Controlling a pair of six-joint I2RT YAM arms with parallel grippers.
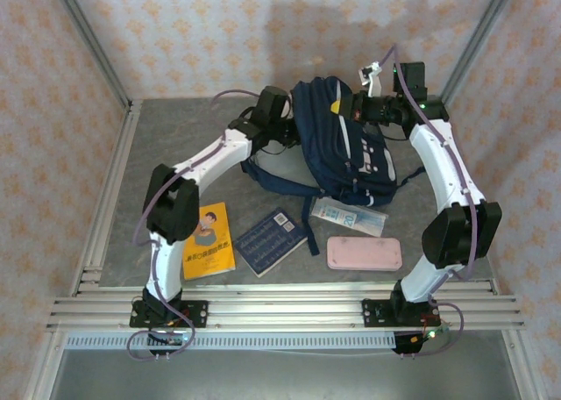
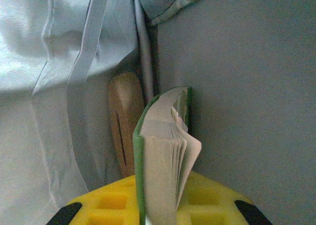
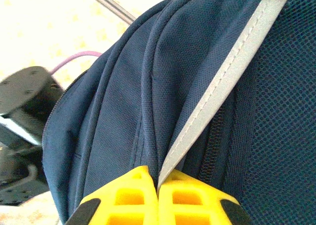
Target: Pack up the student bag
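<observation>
Right now my left gripper (image 2: 158, 207) is clamped on a green-covered book (image 2: 163, 151), its yellow fingers (image 2: 111, 203) pressed to either cover while the loose pages fan out a little toward the right. The book stands on edge, spine side away from my wrist camera. It sits against a pale lining (image 2: 54, 62) with a flat webbing strip running down it, and just left of the book a wooden object (image 2: 126, 119) leans against that lining; I cannot tell what it is.

My right gripper (image 3: 158, 188) is closed tight, fingers (image 3: 190, 200) meeting on the student bag (image 1: 337, 146) where a white trim stripe (image 3: 222, 82) runs down into the pinch, so I hold the bag's fabric at its upper edge.

From above, the bag lies toward the back middle of the table (image 1: 175, 141), with my left arm reaching into its left side and my right arm at its far top corner. Nearer my bases lie a yellow book (image 1: 209, 240), a dark blue book (image 1: 272, 240), a pale blue packet (image 1: 349, 214) touching the bag's near end, and a pink case (image 1: 365, 253)
</observation>
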